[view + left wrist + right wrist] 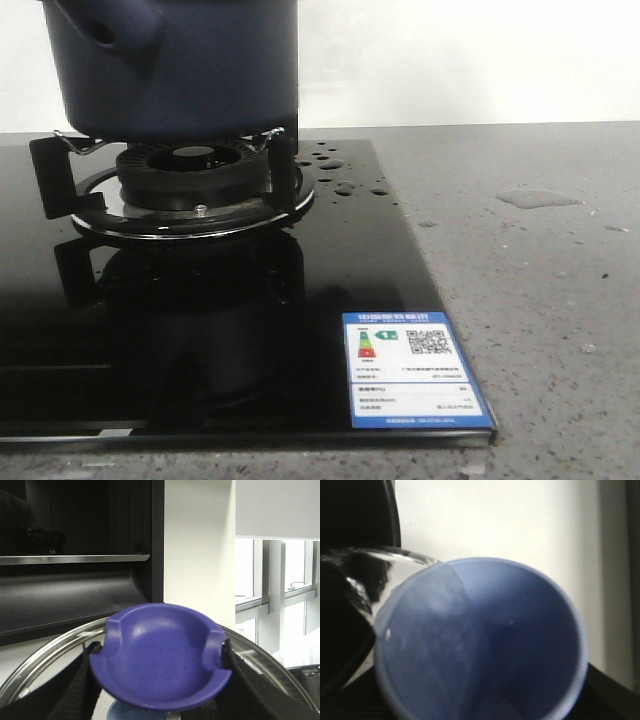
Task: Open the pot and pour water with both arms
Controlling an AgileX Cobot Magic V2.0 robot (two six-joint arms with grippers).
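The dark navy pot (180,70) stands on the gas burner (190,175) at the far left of the front view, its top cut off by the frame and its side knob (105,30) facing me. Neither arm shows there. In the left wrist view my left gripper (161,680) is shut on the lid's blue knob (160,645), with black fingers (70,690) on both sides; the glass lid's steel rim (45,652) arcs behind. A pale blue cup (485,640) fills the right wrist view, mouth toward the camera, held in my right gripper (480,700). Clear water pours over the cup's rim toward the pot.
The black glass hob (200,330) carries a blue energy label (412,370) at its front right corner. Water drops (335,165) lie beside the burner, and a small puddle (538,198) sits on the grey stone counter (540,300). A dark range hood (75,560) hangs above.
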